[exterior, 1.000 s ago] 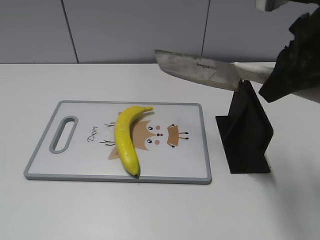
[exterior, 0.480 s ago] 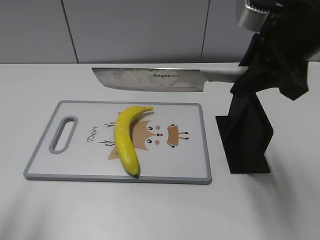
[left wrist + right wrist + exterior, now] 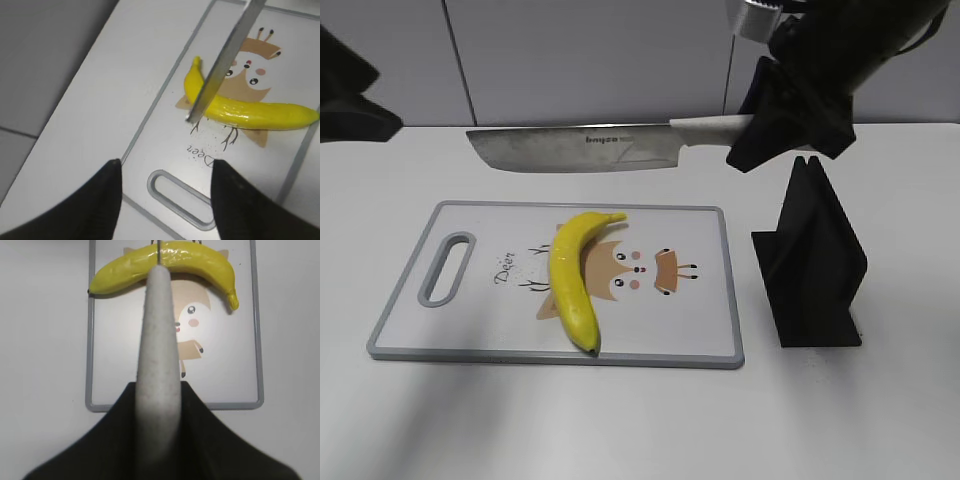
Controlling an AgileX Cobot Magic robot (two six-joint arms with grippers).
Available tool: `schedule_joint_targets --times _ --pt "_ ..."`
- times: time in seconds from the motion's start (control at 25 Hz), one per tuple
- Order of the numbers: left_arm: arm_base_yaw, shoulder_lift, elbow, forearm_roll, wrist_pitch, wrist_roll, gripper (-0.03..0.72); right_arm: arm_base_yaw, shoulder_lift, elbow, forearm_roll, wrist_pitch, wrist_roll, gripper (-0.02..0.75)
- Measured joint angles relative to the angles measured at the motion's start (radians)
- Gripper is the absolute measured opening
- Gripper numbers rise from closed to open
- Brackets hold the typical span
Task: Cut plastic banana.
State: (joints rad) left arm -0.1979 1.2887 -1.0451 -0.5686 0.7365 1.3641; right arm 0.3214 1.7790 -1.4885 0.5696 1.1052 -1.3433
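- The right pincer point(image 3: 752, 128) is clamped on the knife point(image 3: 582, 148) handle, blade hovering above the plastic banana point(image 3: 574, 276) on the cutting board point(image 3: 705, 300)
- The left pincer point(image 3: 162, 200) is spread wide, empty
- Risk: unpinned, the glossy banana may roll aside under the blade

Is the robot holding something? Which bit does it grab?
Yes. The right gripper holds the knife by its pale handle. The left gripper is open and holds nothing.
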Motion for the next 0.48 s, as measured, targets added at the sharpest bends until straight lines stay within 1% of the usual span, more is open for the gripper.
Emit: schedule_joint_targets --times 0.24,0.4,0.48 --pt "-0.062 0.187 -0.139 -0.005 0.050 0.115 0.552 0.000 0.078 -0.074 0.014 0.000 -0.062 0.177" --pt "-0.096 0.265 -0.183 -0.006 0.062 0.156 0.551 0.000 0.115 -0.090 0.039 -0.001 -0.078 0.177" --pt "-0.106 0.295 -0.189 -0.007 0.062 0.169 0.537 0.005 0.126 -0.091 0.049 -0.003 -0.091 0.177"
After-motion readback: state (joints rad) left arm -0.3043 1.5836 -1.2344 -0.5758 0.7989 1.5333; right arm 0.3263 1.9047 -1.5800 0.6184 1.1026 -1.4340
